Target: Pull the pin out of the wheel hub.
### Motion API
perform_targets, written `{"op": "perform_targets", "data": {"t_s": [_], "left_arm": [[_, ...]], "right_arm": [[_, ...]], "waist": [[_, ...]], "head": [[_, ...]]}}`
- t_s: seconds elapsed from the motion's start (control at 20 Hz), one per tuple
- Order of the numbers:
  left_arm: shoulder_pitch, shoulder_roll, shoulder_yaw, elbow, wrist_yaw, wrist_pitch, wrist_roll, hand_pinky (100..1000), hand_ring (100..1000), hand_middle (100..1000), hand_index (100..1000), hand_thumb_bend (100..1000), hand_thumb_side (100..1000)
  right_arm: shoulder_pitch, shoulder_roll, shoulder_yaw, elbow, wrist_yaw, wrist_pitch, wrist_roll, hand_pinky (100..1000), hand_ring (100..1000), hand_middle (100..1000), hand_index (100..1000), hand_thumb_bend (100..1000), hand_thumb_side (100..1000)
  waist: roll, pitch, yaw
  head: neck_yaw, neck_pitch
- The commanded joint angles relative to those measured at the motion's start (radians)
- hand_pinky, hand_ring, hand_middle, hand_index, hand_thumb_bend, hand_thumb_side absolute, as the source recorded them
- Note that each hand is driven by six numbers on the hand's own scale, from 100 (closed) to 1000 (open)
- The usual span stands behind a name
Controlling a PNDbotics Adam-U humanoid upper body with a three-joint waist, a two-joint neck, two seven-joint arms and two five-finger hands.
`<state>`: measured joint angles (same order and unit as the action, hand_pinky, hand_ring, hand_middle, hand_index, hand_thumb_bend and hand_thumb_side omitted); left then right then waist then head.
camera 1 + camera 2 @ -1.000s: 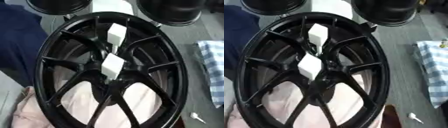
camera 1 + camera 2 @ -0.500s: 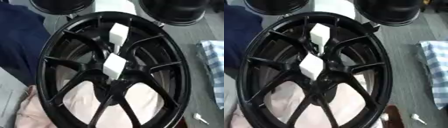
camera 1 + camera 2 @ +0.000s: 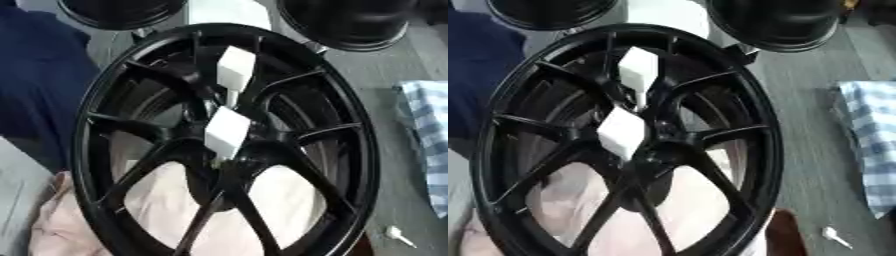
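Note:
A large black wheel hub (image 3: 366, 150) with thin spokes fills most of both views, tilted and resting on a pale pink cloth (image 3: 61, 225). Two white blocks sit on its spokes: one near the top (image 3: 234, 69) and one over the centre (image 3: 226, 132). A small white pin-like piece (image 3: 398, 236) lies on the grey floor just outside the rim at the lower right. Neither of my hands shows in either view.
Two more black wheels stand at the far edge, one on the left (image 3: 118, 12) and one on the right (image 3: 346, 22), with a white object (image 3: 229, 11) between them. Dark blue fabric (image 3: 39, 75) lies at the left, and a blue checked cloth (image 3: 872, 150) at the right.
Only the whole picture has shifted slightly, so the camera moved a little. The wheel, the white blocks and the small white piece keep their places.

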<state>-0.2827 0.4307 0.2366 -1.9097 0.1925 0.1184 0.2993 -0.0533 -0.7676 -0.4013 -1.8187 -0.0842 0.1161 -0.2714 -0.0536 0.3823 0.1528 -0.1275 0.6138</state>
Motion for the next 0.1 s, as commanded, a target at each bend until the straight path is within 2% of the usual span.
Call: {"op": "perform_targets", "data": {"t_s": [0.05, 0.1], "left_arm": [[-0.028, 0.014, -0.01, -0.019, 0.005, -0.002, -0.015, 747, 648, 584, 712, 100, 800], [-0.036, 0.011, -0.016, -0.019, 0.007, -0.002, -0.021, 747, 648, 585, 712, 100, 799]], "right_arm": [[-0.032, -0.012, 0.033, -0.056, -0.054, -0.023, -0.049, 804, 764, 606, 717, 100, 332], [-0.053, 0.005, 0.052, -0.078, -0.068, -0.037, -0.053, 803, 763, 605, 717, 100, 326]], "waist": [[0.006, -0.034, 0.018], [0.006, -0.036, 0.024]], "head": [[-0.021, 0.0], [-0.027, 0.002]]}}
